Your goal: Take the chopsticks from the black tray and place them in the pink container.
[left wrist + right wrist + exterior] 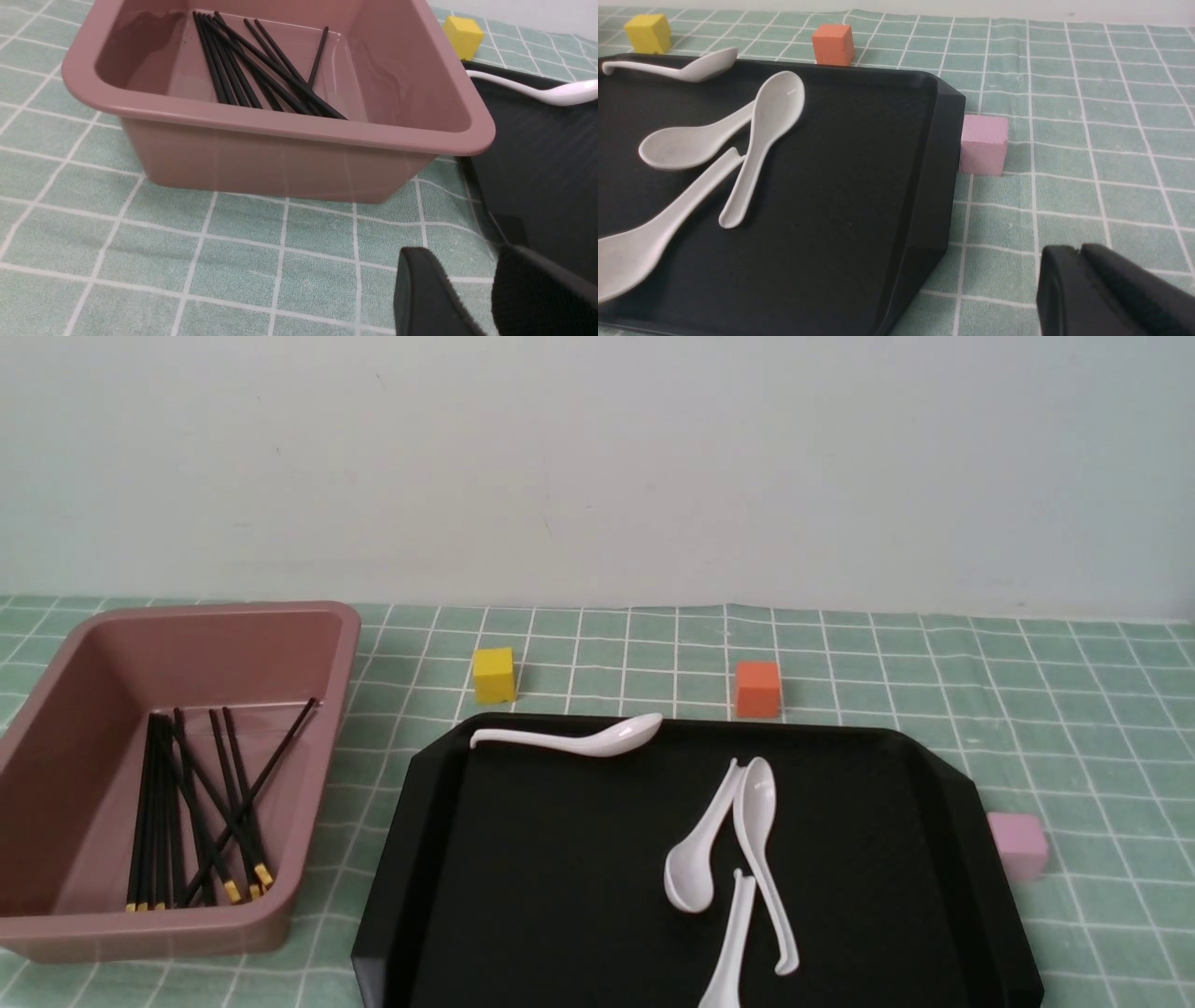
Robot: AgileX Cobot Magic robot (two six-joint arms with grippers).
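Note:
Several black chopsticks (191, 812) (252, 70) with yellow tips lie inside the pink container (56, 747) (280, 154) at the left. The black tray (523, 877) (537, 163) (859, 196) fills the middle and holds only white spoons; no chopstick shows on it. My left gripper (467, 280) is open and empty, low over the cloth between the container's near corner and the tray's edge. My right gripper (1080, 256) is shut with nothing in it, over the cloth beside the tray's right side. Neither gripper shows in the front view.
Several white spoons (738, 840) (756, 135) lie on the tray, one (579, 739) (537, 88) along its far rim. A yellow cube (493, 674) (462, 31) (648, 32) and an orange cube (757, 689) (832, 44) stand behind the tray. A pale pink cube (1018, 845) (983, 144) touches its right edge.

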